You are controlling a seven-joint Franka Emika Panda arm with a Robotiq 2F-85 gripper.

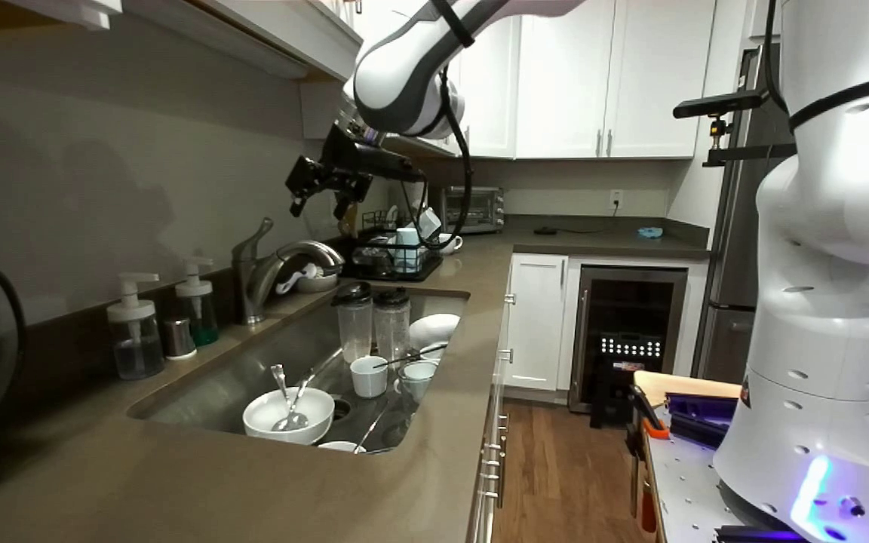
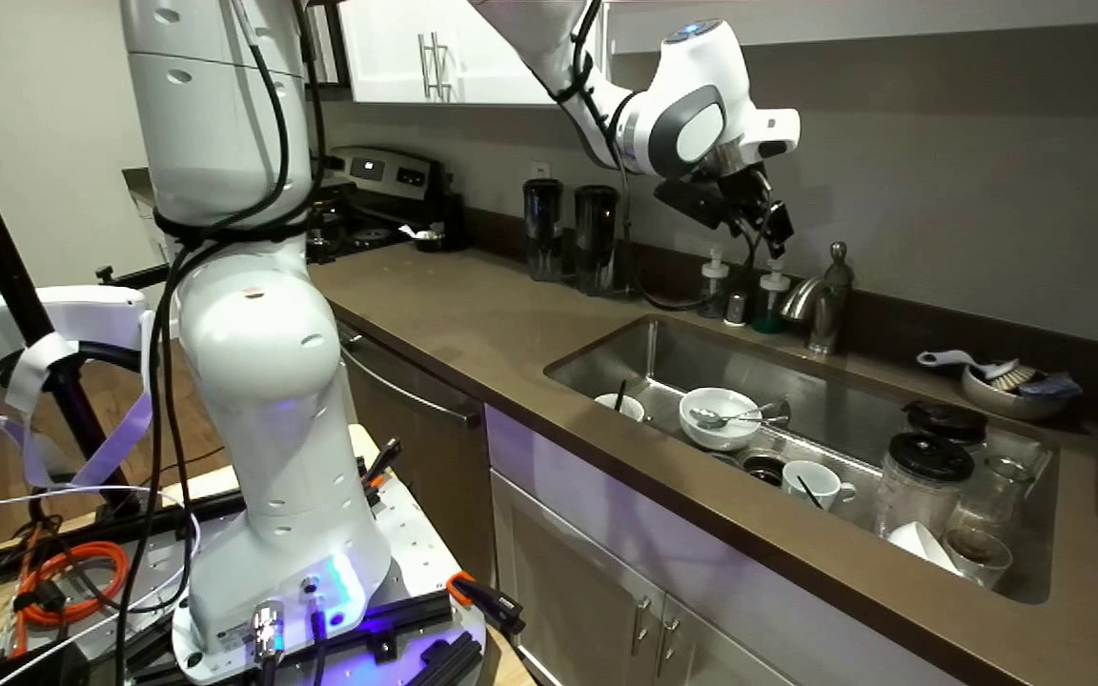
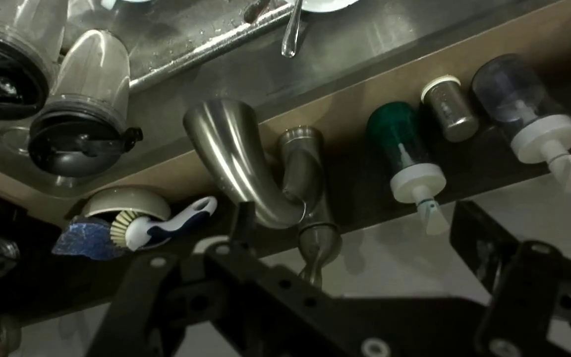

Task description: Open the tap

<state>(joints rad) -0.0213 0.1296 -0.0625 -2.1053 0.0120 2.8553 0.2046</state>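
Note:
The chrome tap shows in both exterior views (image 1: pixel 257 286) (image 2: pixel 827 310) and in the wrist view (image 3: pixel 231 158). It stands at the sink's back edge with its curved spout over the basin. Its slim lever handle (image 1: pixel 256 234) points up from the top; it also shows in the other pictures (image 2: pixel 838 255) (image 3: pixel 317 248). My gripper (image 1: pixel 319 205) is open and empty, higher than the handle and apart from it; it also shows near the wall (image 2: pixel 766 229). In the wrist view the handle appears between the open fingers (image 3: pixel 355 213), nearer one finger, its tip hidden by the gripper.
Soap dispensers (image 1: pixel 133 332) (image 3: pixel 407 153) and a small metal cup (image 3: pixel 449 109) stand beside the tap. A bowl with a brush (image 2: pixel 1011 386) is on its other side. The sink (image 1: pixel 201 403) holds bowls, cups and lidded bottles. A cabinet (image 1: pixel 276 38) hangs above.

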